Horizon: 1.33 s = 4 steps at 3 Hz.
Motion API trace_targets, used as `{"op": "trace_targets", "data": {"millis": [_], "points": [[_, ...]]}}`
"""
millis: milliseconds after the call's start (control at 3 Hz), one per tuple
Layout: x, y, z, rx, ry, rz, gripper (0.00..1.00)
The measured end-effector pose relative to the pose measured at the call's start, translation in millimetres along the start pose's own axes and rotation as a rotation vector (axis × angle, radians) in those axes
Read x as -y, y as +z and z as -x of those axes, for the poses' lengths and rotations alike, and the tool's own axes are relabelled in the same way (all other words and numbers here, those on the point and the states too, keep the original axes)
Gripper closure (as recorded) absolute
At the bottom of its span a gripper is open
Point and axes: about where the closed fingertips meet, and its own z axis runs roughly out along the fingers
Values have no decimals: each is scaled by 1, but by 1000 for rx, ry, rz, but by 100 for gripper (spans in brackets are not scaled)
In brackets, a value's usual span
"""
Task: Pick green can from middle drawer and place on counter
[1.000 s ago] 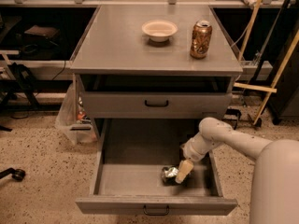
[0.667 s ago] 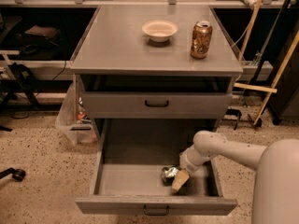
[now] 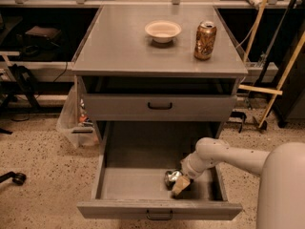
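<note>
The middle drawer (image 3: pixel 124 182) is pulled open below the closed drawer front. The green can (image 3: pixel 171 177) lies on the drawer floor near the front right, small and shiny. My gripper (image 3: pixel 179 185) reaches down into the drawer from the right and sits right at the can, its pale fingertip just to the can's right and front. My white arm (image 3: pixel 228 156) comes in from the lower right. The counter (image 3: pixel 119 42) is the grey top of the cabinet above.
A cream bowl (image 3: pixel 163 31) stands mid-counter and a taller brown-gold can (image 3: pixel 205 40) to its right. A plastic bag (image 3: pixel 74 118) sits left of the cabinet. Wooden sticks (image 3: pixel 281 75) lean at the right. Dark shelving runs behind.
My gripper has moved lower and a little left in the drawer, closing in on the green can. The can has stayed in about the same place.
</note>
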Motion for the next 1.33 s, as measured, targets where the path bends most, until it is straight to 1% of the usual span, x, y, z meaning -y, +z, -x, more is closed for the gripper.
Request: {"op": "trace_targets", "data": {"millis": [667,1000,1333], "points": [[-1,-4,2,0,0,0,65],[-10,-42,15,5,-45,-8,88],[-34,-107,53,8,-137,-39,100]]}}
